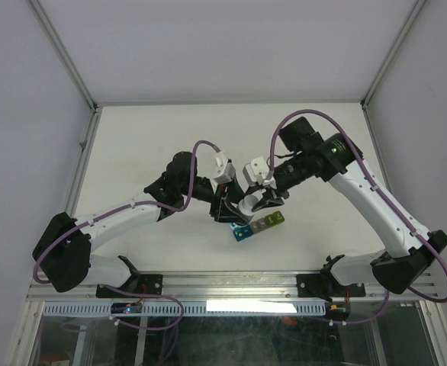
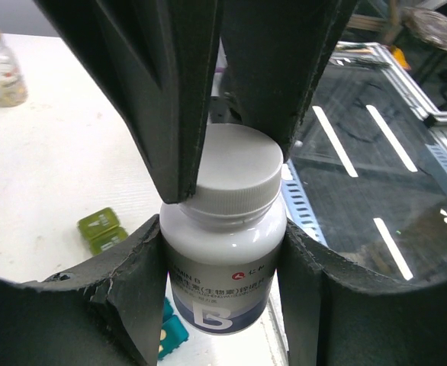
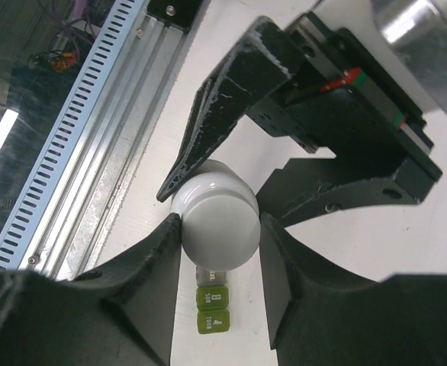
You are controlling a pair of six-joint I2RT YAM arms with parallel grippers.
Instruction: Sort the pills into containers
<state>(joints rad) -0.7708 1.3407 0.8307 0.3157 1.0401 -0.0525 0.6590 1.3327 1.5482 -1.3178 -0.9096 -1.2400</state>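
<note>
Bottle [image 2: 222,244] | left wrist: label [image 2: 222,305] visible | right wrist: cap [image 3: 216,221] top only

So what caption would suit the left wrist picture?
Left hand holds a white pill bottle while the right hand grips its cap.

This place is a robot laboratory, a small closed test cell. The white table [image 1: 170,137] stands between plain white panels [image 1: 25,114] that are held by metal posts [image 1: 63,53]. The left arm [image 1: 124,217] and the right arm [image 1: 380,210] are bolted on an aluminium rail [image 1: 231,288] at the near edge. A slotted cable duct [image 1: 78,308] runs just below the rail, and purple cables [image 1: 202,142] run along both arms.
</note>
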